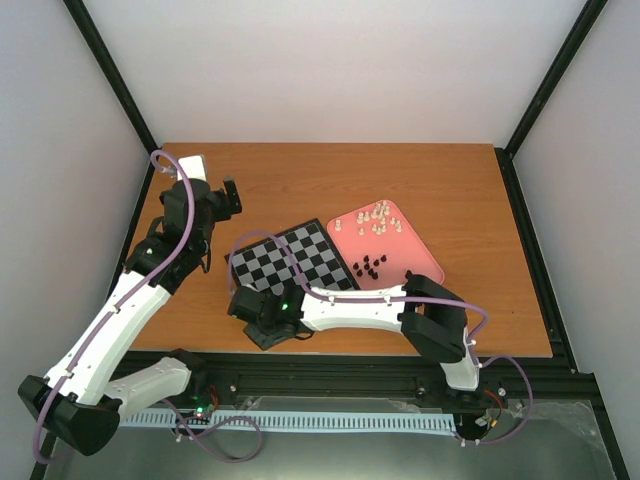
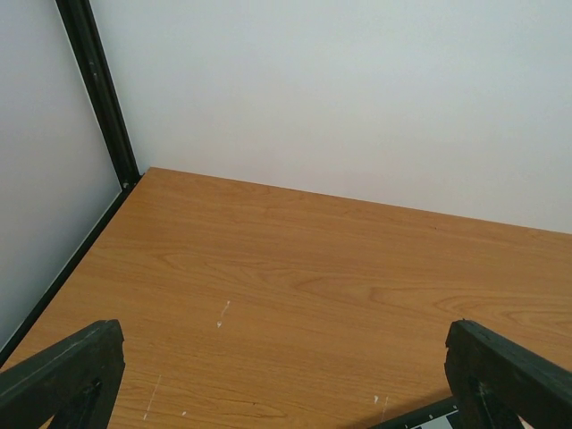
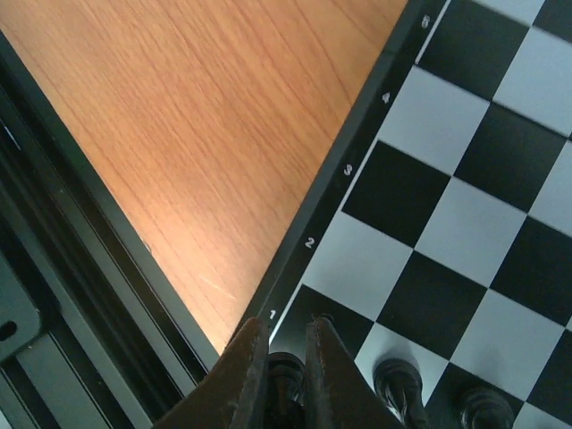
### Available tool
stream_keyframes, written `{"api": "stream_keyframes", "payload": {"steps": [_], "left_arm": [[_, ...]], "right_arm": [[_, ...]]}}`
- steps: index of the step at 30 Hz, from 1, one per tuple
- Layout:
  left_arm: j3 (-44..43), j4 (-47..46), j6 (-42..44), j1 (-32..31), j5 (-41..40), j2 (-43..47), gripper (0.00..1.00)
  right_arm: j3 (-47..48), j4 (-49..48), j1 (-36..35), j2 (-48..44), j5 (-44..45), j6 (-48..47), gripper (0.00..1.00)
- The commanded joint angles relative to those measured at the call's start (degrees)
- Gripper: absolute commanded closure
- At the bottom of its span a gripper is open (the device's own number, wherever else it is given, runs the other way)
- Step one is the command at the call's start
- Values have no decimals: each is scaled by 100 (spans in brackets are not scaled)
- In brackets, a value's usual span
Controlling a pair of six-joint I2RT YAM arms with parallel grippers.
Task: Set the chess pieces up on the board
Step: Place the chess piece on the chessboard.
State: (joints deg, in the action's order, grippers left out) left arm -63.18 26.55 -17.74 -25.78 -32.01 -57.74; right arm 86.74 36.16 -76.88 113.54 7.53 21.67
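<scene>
Barely begun: a few black pieces (image 3: 398, 384) stand at the board's (image 1: 300, 255) seven-o'clock corner; most sit in the pink tray (image 1: 410, 255) at three. The right gripper (image 3: 288, 344) pinches a corner piece (image 3: 286, 368); the left gripper (image 2: 286, 384) gapes wide.

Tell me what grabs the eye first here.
The pink tray right of the board, its cream pieces and black pieces bunched in two clusters. Next, the right gripper at the board's near corner, fingers closed on a black piece by the "1" mark. The left gripper hangs open over the table at far left.
</scene>
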Motion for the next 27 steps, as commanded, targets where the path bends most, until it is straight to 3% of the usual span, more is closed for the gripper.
{"api": "stream_keyframes", "payload": {"steps": [1, 27], "left_arm": [[-81, -9, -10, -51, -58, 71, 0], [-17, -97, 7, -50, -104, 17, 0]], "right_arm": [[-204, -32, -50, 11, -85, 230, 92], [-389, -467, 111, 238, -52, 49, 92]]}}
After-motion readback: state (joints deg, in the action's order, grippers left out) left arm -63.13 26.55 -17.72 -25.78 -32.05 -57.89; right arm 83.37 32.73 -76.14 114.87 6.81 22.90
